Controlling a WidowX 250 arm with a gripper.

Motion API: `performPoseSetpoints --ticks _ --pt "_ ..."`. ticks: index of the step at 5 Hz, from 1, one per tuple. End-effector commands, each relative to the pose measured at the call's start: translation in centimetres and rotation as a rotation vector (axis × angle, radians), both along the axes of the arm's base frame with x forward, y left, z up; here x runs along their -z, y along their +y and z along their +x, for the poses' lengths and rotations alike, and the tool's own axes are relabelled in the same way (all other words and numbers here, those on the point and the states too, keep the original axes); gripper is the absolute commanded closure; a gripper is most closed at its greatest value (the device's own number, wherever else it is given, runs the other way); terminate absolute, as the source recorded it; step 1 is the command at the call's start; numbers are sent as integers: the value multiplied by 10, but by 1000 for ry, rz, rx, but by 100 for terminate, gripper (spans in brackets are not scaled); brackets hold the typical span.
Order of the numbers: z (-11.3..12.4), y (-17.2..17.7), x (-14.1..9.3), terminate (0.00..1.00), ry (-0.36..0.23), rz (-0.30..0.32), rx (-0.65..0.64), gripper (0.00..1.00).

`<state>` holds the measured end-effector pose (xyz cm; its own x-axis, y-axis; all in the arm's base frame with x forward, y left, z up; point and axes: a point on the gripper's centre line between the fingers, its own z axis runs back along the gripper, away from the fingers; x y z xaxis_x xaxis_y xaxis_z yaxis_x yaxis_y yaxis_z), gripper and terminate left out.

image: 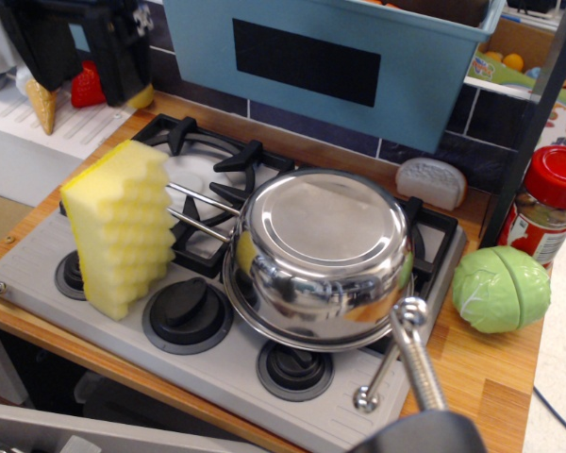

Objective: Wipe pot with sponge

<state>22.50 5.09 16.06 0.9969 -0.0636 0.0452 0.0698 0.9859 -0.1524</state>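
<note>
The shiny steel pot [321, 253] lies upside down on the toy stove [38, 260], base up. Its thin wire handle [198, 212] points left. The pale yellow sponge [121, 226] stands on end on the stove's left side, close to the end of the handle. My black gripper [80, 52] hangs at the top left, behind and above the sponge and apart from it. Its two fingers [123, 57] stand wide apart with nothing between them.
A green cabbage toy [500, 288] and a red-lidded jar [547, 203] stand at the right. A teal bin [330, 57] hangs behind the stove. A toy strawberry [87, 85] and an ice-cream cone [42, 102] lie behind the gripper. A metal rod [415, 354] rises in the foreground.
</note>
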Motion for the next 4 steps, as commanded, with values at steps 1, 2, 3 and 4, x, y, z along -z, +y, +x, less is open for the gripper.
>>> performPoseSetpoints --ticks 1,2,3,4 --pt "-3 -5 24 0 6 50 5 0" --pt "-14 -10 39 0 -16 66 24 0" --pt "-16 -9 51 0 -23 88 23 0" --pt "-17 -8 61 0 -33 101 6 100"
